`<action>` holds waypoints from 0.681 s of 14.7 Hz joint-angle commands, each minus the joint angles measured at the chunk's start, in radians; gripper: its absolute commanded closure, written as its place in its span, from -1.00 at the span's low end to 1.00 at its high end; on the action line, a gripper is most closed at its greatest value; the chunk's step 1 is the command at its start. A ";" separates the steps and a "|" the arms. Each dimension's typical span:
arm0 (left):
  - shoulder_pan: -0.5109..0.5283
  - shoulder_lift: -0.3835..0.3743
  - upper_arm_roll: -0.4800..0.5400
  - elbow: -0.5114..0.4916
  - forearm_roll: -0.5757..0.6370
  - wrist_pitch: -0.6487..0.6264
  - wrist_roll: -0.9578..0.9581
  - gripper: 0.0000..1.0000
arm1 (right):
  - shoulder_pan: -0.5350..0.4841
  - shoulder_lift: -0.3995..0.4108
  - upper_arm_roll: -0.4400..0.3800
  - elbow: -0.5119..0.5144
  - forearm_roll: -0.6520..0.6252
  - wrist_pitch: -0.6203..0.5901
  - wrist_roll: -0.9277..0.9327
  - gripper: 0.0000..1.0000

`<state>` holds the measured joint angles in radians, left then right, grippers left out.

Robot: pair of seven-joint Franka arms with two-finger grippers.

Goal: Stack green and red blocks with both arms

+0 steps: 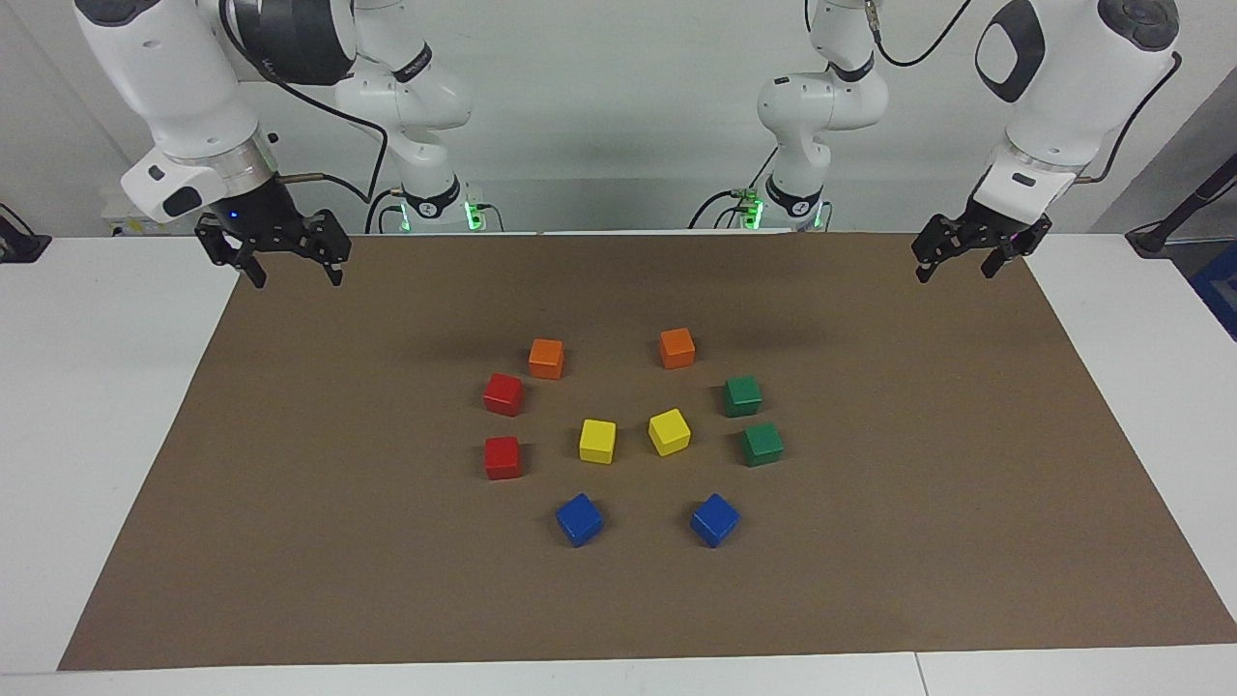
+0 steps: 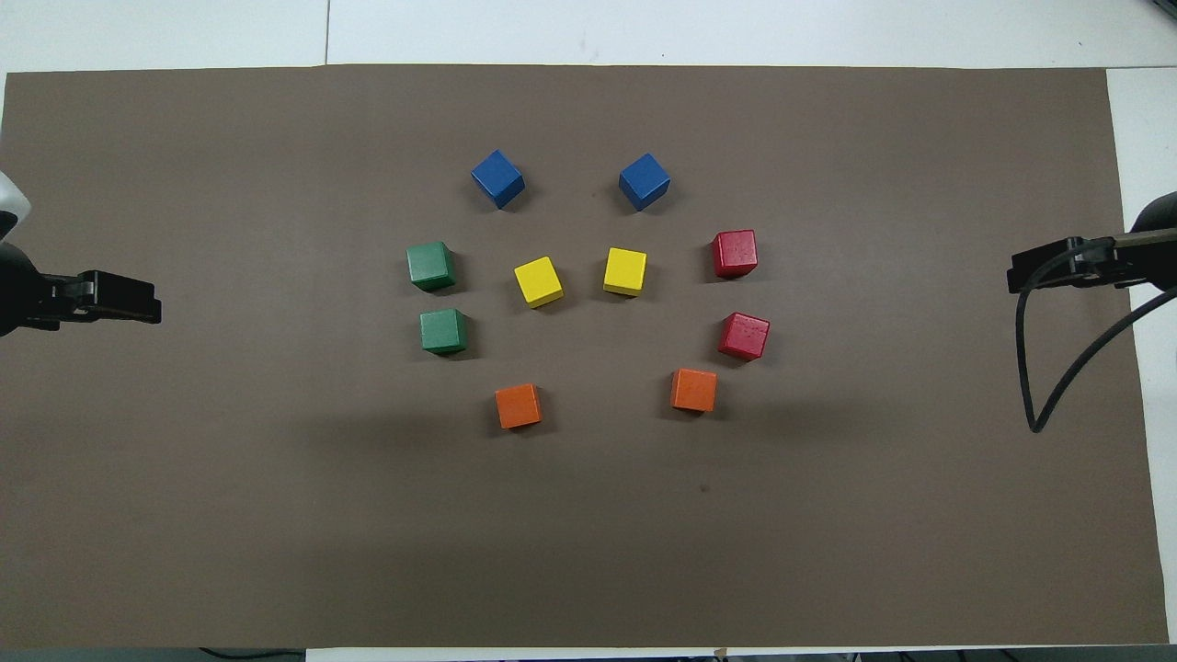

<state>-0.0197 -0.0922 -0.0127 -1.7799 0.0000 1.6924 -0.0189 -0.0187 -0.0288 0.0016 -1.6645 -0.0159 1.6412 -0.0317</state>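
On mat [image 1: 290,483] — green blocks [image 1: 742,395], red blocks [image 1: 503,394] unstacked | left pincer [image 1: 980,253], right pincer [image 1: 286,259] — spread

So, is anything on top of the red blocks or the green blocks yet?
No. Both red blocks and both green blocks lie singly on the brown mat, their top faces bare in both views. Their undersides are hidden.

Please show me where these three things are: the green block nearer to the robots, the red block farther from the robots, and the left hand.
Nearer green block [image 1: 742,394]: facing view, top face.
Farther red block [image 1: 503,456]: facing view, top face.
Left hand [image 1: 959,265]: facing view, between its open fingertips.
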 commanded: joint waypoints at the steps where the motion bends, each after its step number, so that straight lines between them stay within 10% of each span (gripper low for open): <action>1: -0.008 -0.009 0.004 -0.007 -0.015 0.012 -0.006 -1.00 | 0.002 -0.020 0.003 -0.026 -0.012 0.019 0.002 -1.00; 10: -0.025 -0.011 0.004 -0.012 -0.015 0.013 0.004 -1.00 | 0.000 -0.020 0.003 -0.026 -0.010 0.014 0.003 -1.00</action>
<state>-0.0249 -0.0922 -0.0191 -1.7799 -0.0011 1.6928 -0.0186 -0.0187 -0.0288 0.0029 -1.6647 -0.0167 1.6412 -0.0317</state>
